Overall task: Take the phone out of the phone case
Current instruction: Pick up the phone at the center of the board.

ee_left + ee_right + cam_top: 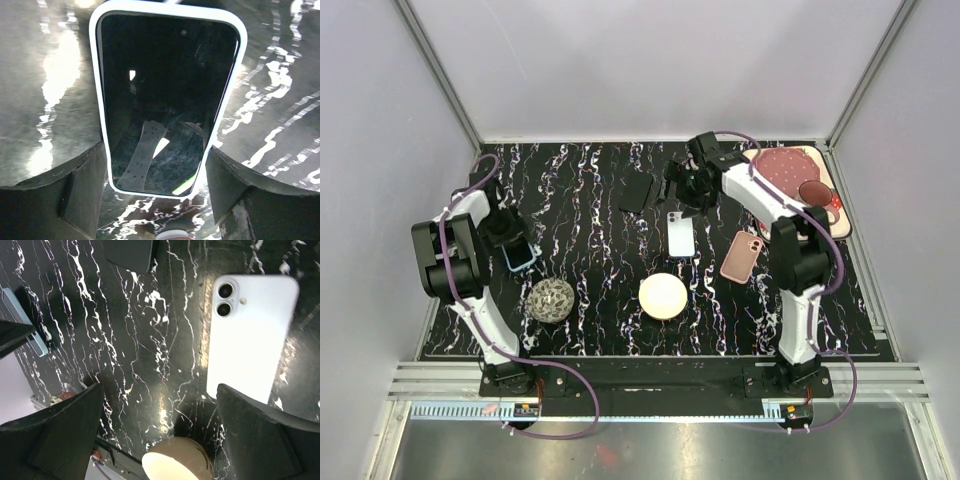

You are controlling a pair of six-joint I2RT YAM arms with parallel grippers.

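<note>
A phone with a dark screen sits face up in a pale blue-white case (98,100) on the black marbled table, at the left in the top view (522,259). My left gripper (156,165) straddles its near end, and both fingers (75,190) press the case's side edges. My right gripper (683,188) is open and empty, hovering at the back middle above the table (160,405). A white phone (250,340) lies back up just in front of it.
A black case (636,190) lies at the back middle. A pink cased phone (742,255) lies right of the white phone (681,236). A cream bowl (663,296) and a woven ball (551,299) stand near the front. A pink plate (800,180) sits back right.
</note>
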